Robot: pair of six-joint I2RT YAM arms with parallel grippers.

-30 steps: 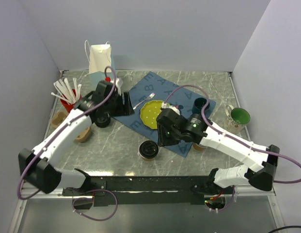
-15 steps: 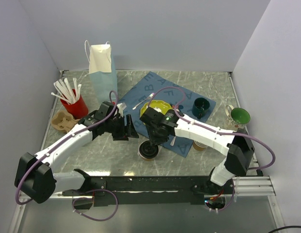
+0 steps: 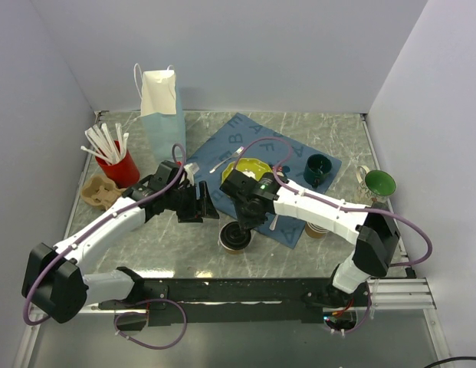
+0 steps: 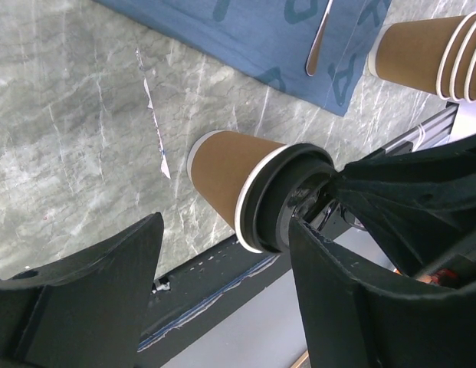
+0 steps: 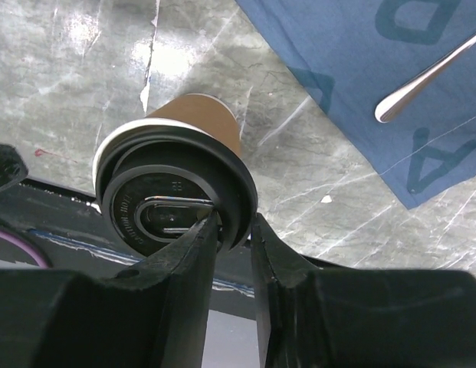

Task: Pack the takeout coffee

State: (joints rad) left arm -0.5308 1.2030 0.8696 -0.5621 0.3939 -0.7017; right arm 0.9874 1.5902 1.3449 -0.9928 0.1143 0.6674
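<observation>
Your takeout coffee (image 3: 236, 236) stands close to the table's (image 3: 169, 245) near edge, just off the blue cloth's (image 3: 222, 146) near corner. The right gripper (image 5: 236, 226) pinches its lid rim from above. The left gripper (image 4: 226, 230) hangs beside it on the left, jaws wide apart. Bare marble runs leftward along the near edge. The cloth shows large letters A, B, F; the lid's embossing is too small to read.

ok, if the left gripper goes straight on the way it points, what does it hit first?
Probably the takeout coffee, dead ahead of the open left gripper; the right gripper pinches its lid rim. Depth unclear.
</observation>
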